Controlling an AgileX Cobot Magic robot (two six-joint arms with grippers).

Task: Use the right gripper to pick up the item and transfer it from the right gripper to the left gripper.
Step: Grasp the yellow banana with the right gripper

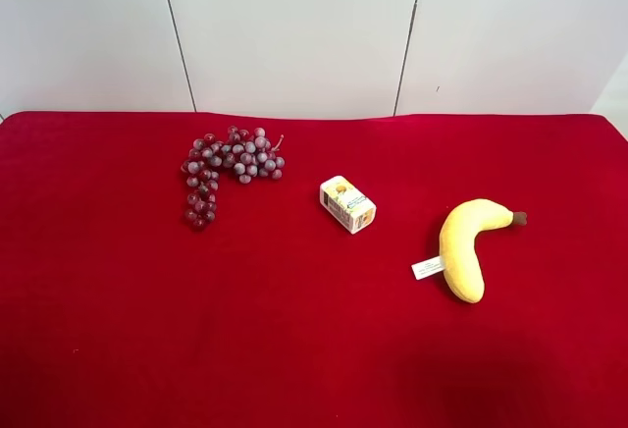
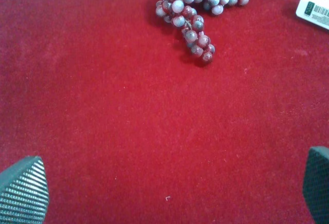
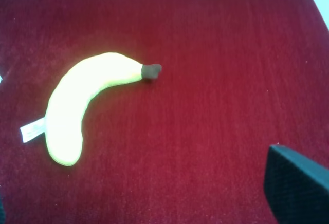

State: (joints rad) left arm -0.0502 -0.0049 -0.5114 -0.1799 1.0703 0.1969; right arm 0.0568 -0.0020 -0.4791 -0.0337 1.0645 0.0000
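The item, a curved yellow plush banana (image 1: 464, 244) with a dark brown stem tip and a white tag, lies flat on the red cloth at the exterior high view's right. It also shows in the right wrist view (image 3: 82, 100). No arm shows in the exterior high view. My right gripper (image 3: 146, 196) hovers above the cloth, apart from the banana. One black ribbed finger (image 3: 298, 188) shows, and only a sliver of the other at the frame's edge, so the jaws stand wide apart and empty. My left gripper (image 2: 172, 185) is open and empty over bare cloth, with both fingertips at the frame's corners.
A purple grape bunch (image 1: 228, 168) lies at the exterior high view's back left and also shows in the left wrist view (image 2: 198, 8). A small white-and-yellow carton (image 1: 347, 204) stands between grapes and banana. The red cloth (image 1: 118, 330) covers the table up to a white wall.
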